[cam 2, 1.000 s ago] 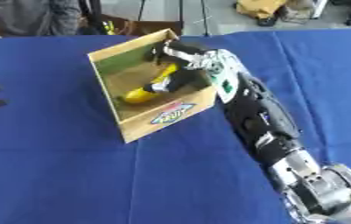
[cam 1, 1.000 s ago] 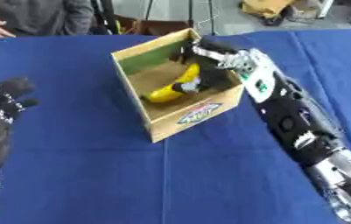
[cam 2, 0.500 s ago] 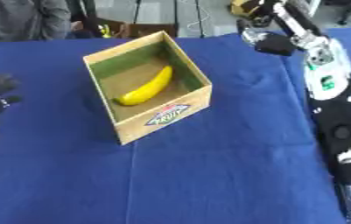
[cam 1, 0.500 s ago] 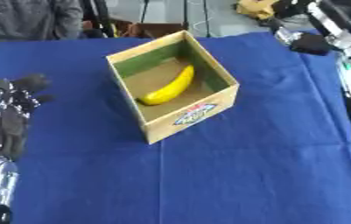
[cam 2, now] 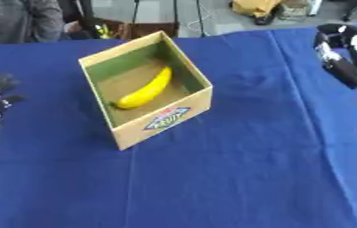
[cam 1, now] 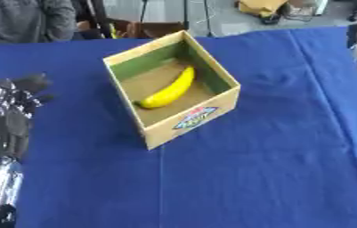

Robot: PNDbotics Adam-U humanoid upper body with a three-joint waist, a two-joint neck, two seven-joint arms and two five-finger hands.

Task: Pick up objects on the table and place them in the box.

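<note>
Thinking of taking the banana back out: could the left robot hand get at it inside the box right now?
Probably yes: the box is open-topped, the banana lies uncovered, and only bare cloth separates it from the left robot hand.

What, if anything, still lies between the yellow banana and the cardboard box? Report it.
Nothing visible does. The yellow banana already lies on the floor of the open cardboard box with the green inner walls, on the blue tablecloth. The left hand shows at the left edge, apart from the box.

Black left hand with silver joints, black right arm.
</note>
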